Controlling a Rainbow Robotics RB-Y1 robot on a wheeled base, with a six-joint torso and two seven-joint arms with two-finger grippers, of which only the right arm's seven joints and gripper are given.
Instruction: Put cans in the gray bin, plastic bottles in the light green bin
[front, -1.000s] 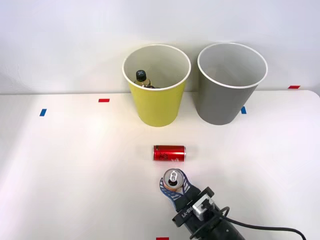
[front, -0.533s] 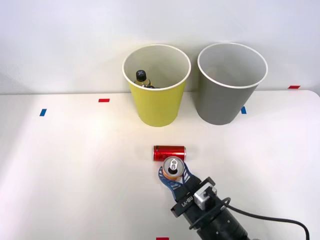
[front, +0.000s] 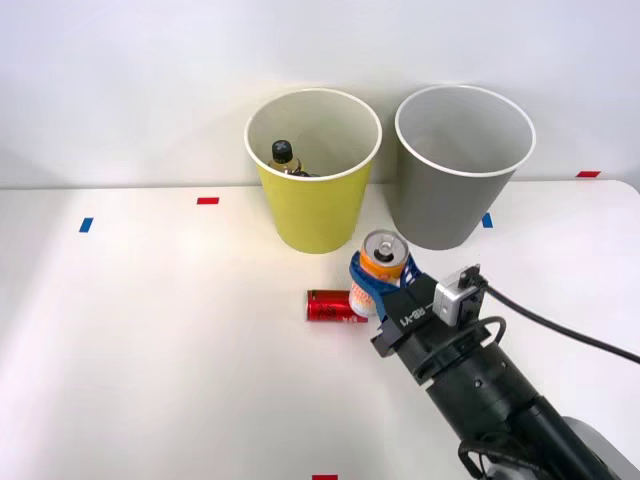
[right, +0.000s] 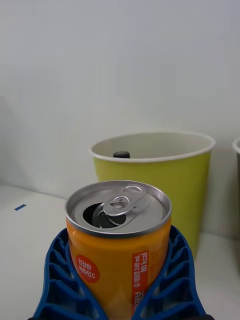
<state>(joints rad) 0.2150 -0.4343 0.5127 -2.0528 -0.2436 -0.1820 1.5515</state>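
R gripper clamped on orange can, upright btwn blue fingers, held above table. Red can lies just below-left. Bottle inside light green bin; gray bin beside it.
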